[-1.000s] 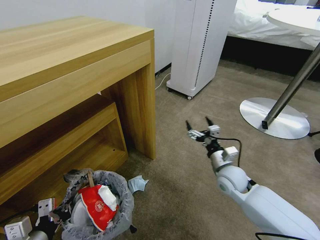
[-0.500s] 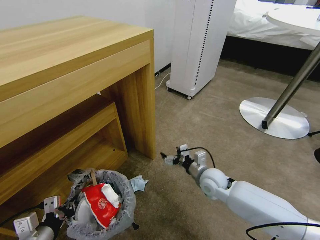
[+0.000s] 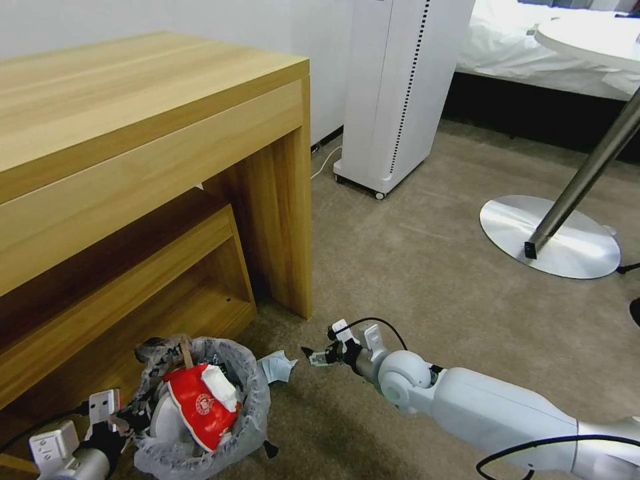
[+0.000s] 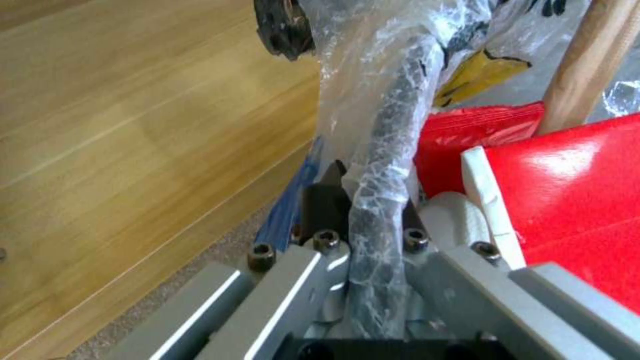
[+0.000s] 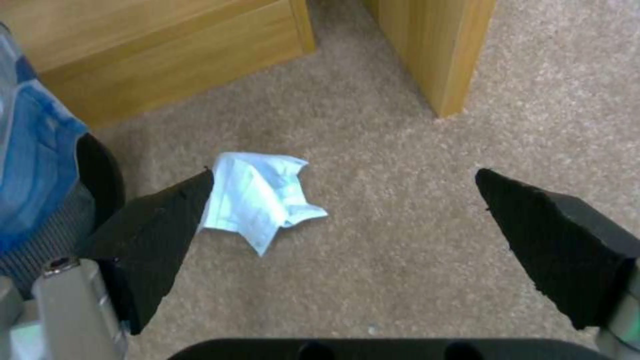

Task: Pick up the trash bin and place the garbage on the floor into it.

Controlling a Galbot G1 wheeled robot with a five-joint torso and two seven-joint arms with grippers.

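We see the crumpled pale blue mask (image 5: 257, 200) lying on the beige carpet (image 3: 413, 267) beside the bag-lined trash bin (image 3: 248, 400), near the wooden desk (image 3: 133, 133). Our right gripper (image 5: 343, 220) hangs spread above it; our left gripper (image 4: 370, 215) is clenched on the bin's rim.

Count on inspection: one trash bin (image 3: 200, 407), near left, holding one red wrapper (image 3: 197, 407), one wooden stick (image 3: 186, 351) and one white slipper (image 3: 215, 387). One pale blue mask (image 3: 277, 366) on the floor (image 3: 413, 267) just right of it. Two grippers. One wooden desk (image 3: 133, 147) at left, one white tower unit (image 3: 400, 93) far, one round metal table base (image 3: 550, 237) far right.
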